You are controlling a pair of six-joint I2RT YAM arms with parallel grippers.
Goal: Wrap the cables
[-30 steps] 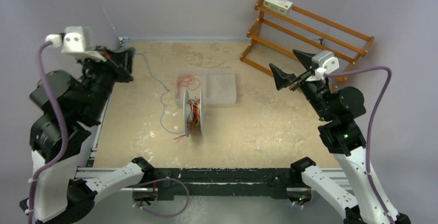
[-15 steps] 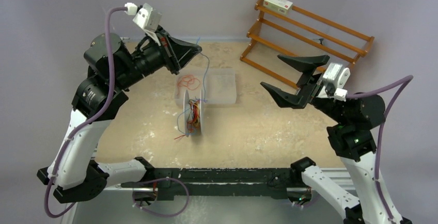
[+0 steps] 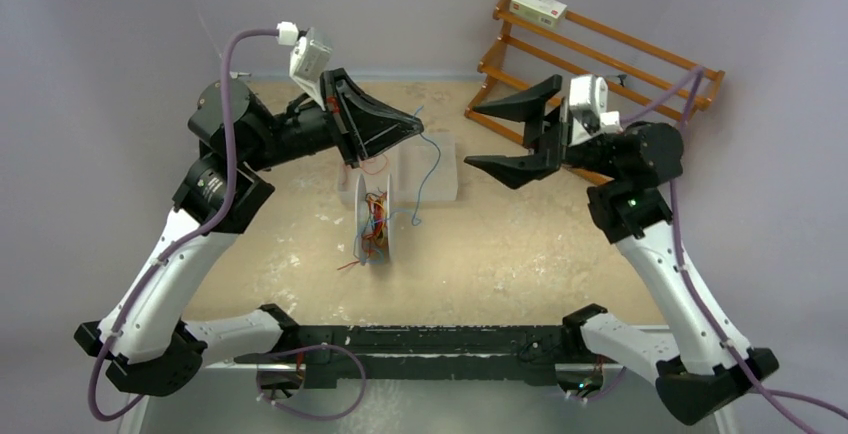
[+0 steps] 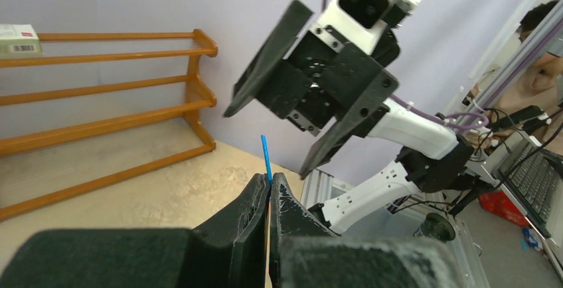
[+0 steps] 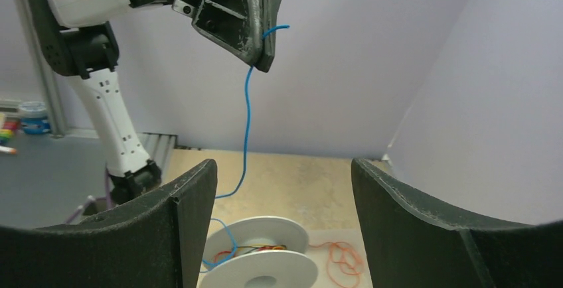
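Observation:
My left gripper (image 3: 415, 124) is raised above the table middle and shut on the blue cable (image 3: 430, 159). The cable hangs from its tips down to the white spool (image 3: 375, 216). The left wrist view shows the jaws (image 4: 270, 178) pinched on the blue end (image 4: 265, 155). My right gripper (image 3: 470, 135) is open and empty, level with the left one and facing it from the right. In the right wrist view the blue cable (image 5: 247, 122) drops between my open fingers (image 5: 282, 163) to the spool (image 5: 262, 268). Red-orange cables (image 3: 372, 164) lie in the tray, and others are wound on the spool.
A shallow white tray (image 3: 440, 169) sits behind the spool. A wooden rack (image 3: 600, 59) stands at the back right with a small box (image 3: 538, 4) on top. Purple walls close in the back and sides.
My left arm swung from the far left to the middle and carried the blue cable along. My right arm rose and swung left, its open jaws now facing the left gripper.

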